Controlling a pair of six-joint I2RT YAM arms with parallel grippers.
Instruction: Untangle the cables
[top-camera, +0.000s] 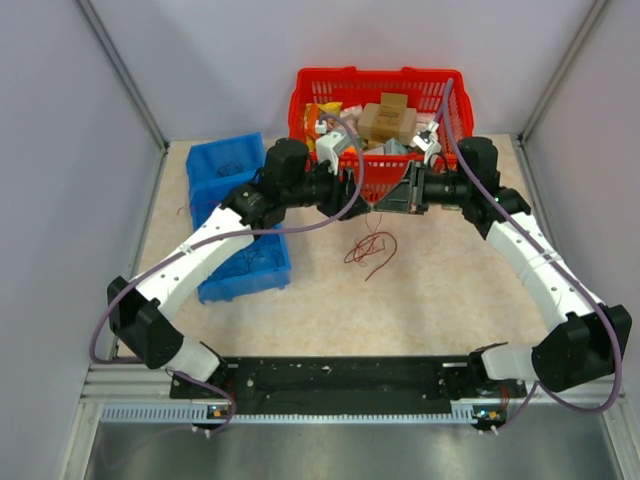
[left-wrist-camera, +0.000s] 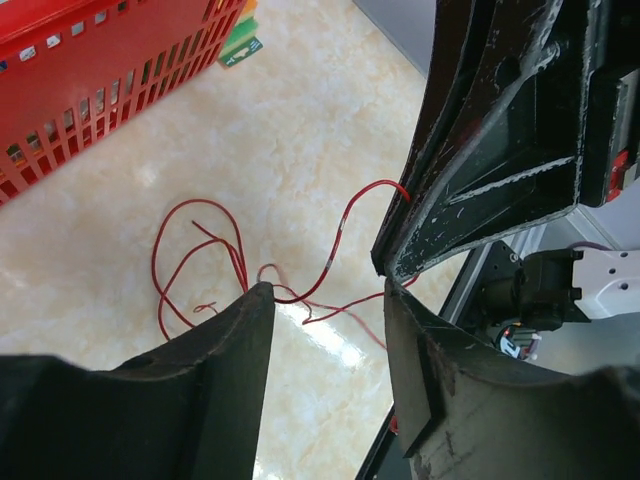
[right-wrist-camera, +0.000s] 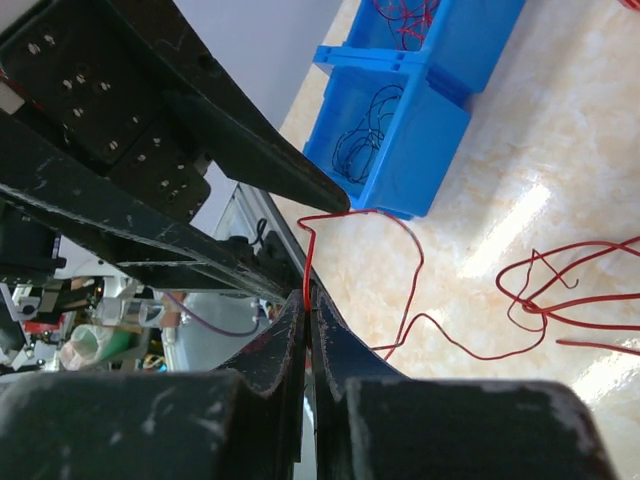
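The cables (top-camera: 369, 249) are thin red wires in a loose loopy bundle on the beige table, just in front of the two grippers. My right gripper (top-camera: 394, 196) is shut on one red wire, pinched at its fingertips (right-wrist-camera: 308, 298). That wire runs down in a slack loop to the bundle (right-wrist-camera: 560, 292). My left gripper (top-camera: 362, 190) faces the right one, very close to it, and is open and empty (left-wrist-camera: 327, 290). The bundle lies on the table below it (left-wrist-camera: 200, 258). The right gripper's fingers (left-wrist-camera: 470, 180) fill the upper right of the left wrist view.
A red basket (top-camera: 305, 100) full of packets stands at the back, right behind the grippers. A blue two-compartment bin (top-camera: 226, 160) with dark wires in it sits on the left, partly under the left arm; it also shows in the right wrist view (right-wrist-camera: 430, 140).
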